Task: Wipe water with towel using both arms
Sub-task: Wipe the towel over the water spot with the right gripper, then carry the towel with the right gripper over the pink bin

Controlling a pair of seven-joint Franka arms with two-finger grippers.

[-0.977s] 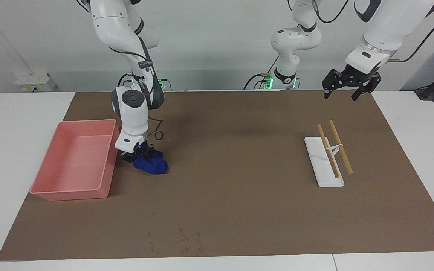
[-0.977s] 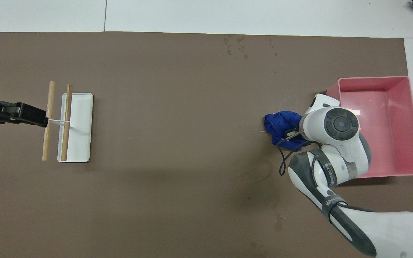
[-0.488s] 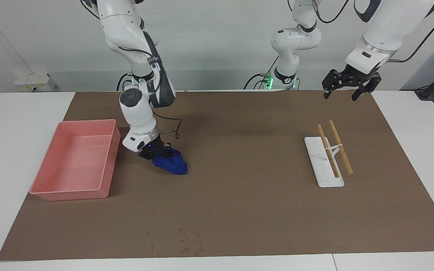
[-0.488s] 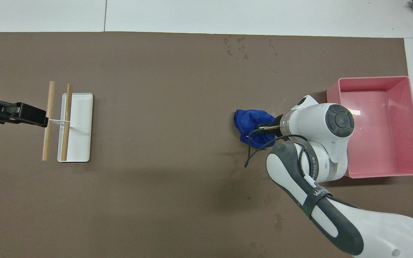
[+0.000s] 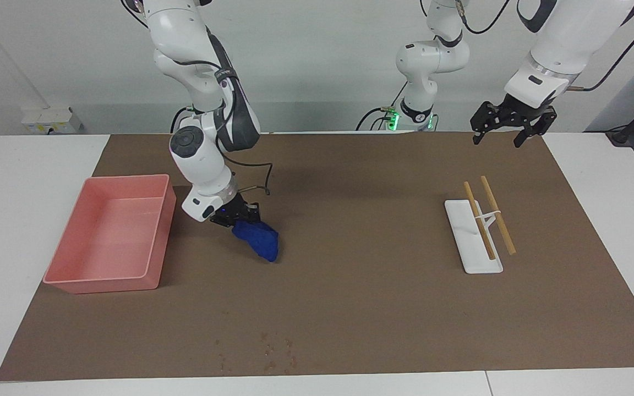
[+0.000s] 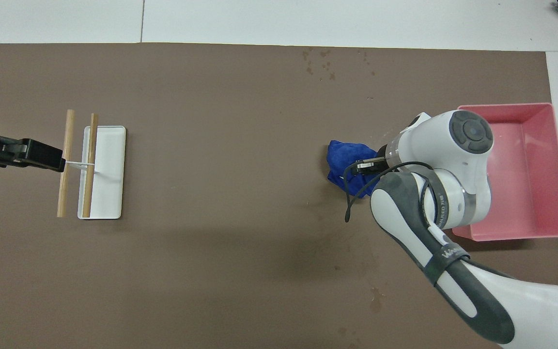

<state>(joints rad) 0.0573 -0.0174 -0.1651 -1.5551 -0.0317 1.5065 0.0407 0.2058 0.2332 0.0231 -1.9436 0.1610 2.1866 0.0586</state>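
My right gripper (image 5: 237,215) is shut on the blue towel (image 5: 257,239), which hangs from it over the brown mat beside the pink tray, its lower tip at or just above the mat. In the overhead view the towel (image 6: 342,160) sticks out from under the right gripper (image 6: 364,166). A faint yellowish smudge, the water (image 6: 375,293), lies on the mat nearer to the robots than the towel; the right arm hides it in the facing view. My left gripper (image 5: 507,127) waits open and empty in the air over the mat's edge at the left arm's end (image 6: 46,157).
The pink tray (image 5: 102,283) (image 6: 506,105) stands at the right arm's end. A white flat tray (image 5: 474,261) (image 6: 109,194) with two wooden sticks (image 5: 497,215) (image 6: 68,140) across it lies at the left arm's end. Small dark specks (image 5: 273,352) (image 6: 322,60) dot the mat's edge farthest from the robots.
My right gripper has carried the towel away from the pink tray toward the middle of the mat and raised it, so the towel now hangs. The left arm has not moved.
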